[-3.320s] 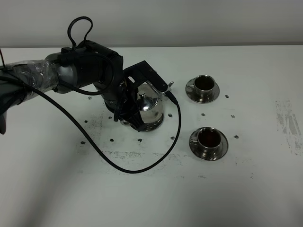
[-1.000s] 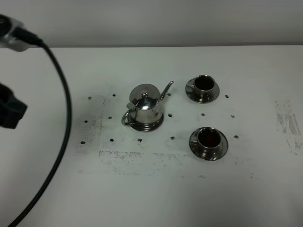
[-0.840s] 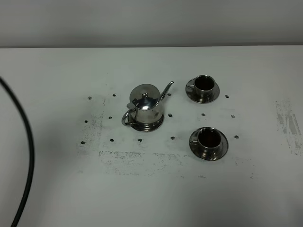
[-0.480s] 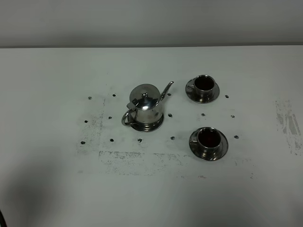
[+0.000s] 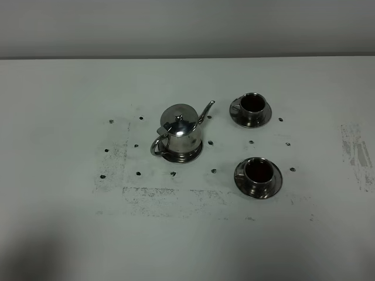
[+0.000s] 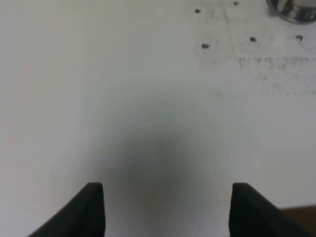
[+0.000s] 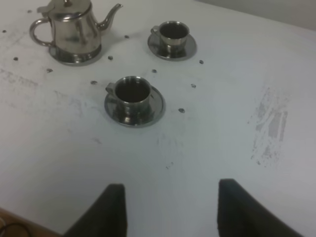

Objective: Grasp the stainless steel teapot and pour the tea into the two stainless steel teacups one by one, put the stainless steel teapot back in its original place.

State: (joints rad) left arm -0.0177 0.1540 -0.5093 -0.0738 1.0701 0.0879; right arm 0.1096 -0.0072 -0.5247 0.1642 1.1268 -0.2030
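The stainless steel teapot (image 5: 180,130) stands upright on its shallow steel dish (image 5: 190,156), the original place, with the spout pointing toward the far teacup (image 5: 253,104). The near teacup (image 5: 258,171) sits on its saucer in front of that one. Both cups hold dark tea. Neither arm shows in the high view. My left gripper (image 6: 168,210) is open over bare table, far from the pot; only the dish's rim (image 6: 296,10) shows at that frame's edge. My right gripper (image 7: 173,207) is open near the table's front edge, with the teapot (image 7: 74,27) and both cups (image 7: 132,94) (image 7: 173,32) beyond it.
Small dark dots and grey scuff marks are scattered on the white table (image 5: 70,222) around the pot. A scuffed patch (image 5: 357,152) lies at the right. A pale wall runs behind the table's far edge.
The left arm, which was at the teapot earlier, has drawn back off the left side of the high view, and its trailing black cable followed. Teapot and cups have not moved.
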